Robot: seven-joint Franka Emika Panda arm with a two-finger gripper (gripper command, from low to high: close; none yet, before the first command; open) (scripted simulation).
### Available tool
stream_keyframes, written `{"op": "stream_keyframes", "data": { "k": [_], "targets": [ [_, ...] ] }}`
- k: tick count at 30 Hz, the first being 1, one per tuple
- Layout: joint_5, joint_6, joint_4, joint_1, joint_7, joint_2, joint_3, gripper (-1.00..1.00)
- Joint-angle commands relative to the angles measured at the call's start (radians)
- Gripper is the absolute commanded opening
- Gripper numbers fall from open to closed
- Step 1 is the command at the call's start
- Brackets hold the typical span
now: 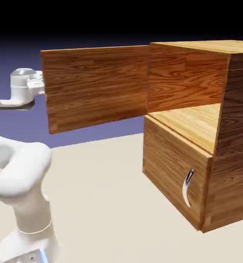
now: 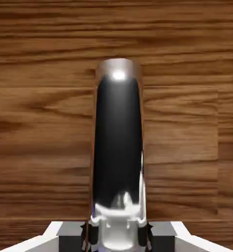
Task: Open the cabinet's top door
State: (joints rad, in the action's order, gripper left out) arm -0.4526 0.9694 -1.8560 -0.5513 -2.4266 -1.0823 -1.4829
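Jaws of the gripper (image 2: 117, 242) are closed on the curved silver handle (image 2: 118, 147), one fingertip at each side of its near end; no daylight is seen between pads and metal. In the hand view the handle is shown running from six o'clock up towards twelve, with the wood grain of the top door (image 2: 187, 128) behind it. In the exterior view the same panel is swung wide, its hinged edge at the cabinet (image 1: 180, 190) and its free edge pointing to nine o'clock, where the hand (image 1: 36, 82) is placed on its far side. The upper compartment (image 1: 195, 120) is exposed at about two o'clock of the picture; the lower door (image 1: 169, 164), at four o'clock, is shut, its shorter handle (image 1: 187, 187) ungripped. The opening is judged to be essentially complete, with only a check of the angle and a release called for. The door is expected to handle as a stiff, fairly light board, turned easily about its hinge from the free edge. The handle is judged rigid but slippery, being smooth and polished; it is best taken across its narrow width, nearer the middle of the bar, since a grip at the end may slide off if the door is pushed further.
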Motion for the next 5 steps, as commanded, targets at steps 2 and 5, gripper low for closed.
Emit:
{"op": "stream_keyframes", "data": {
  "k": [2, 5],
  "targets": [
    [0.010, -0.047, 0.073, -0.063, 0.018, -0.016, -0.026, -1.00],
    [0.022, -0.114, 0.181, -0.153, 0.047, -0.043, -0.058, -1.00]
  ]
}}
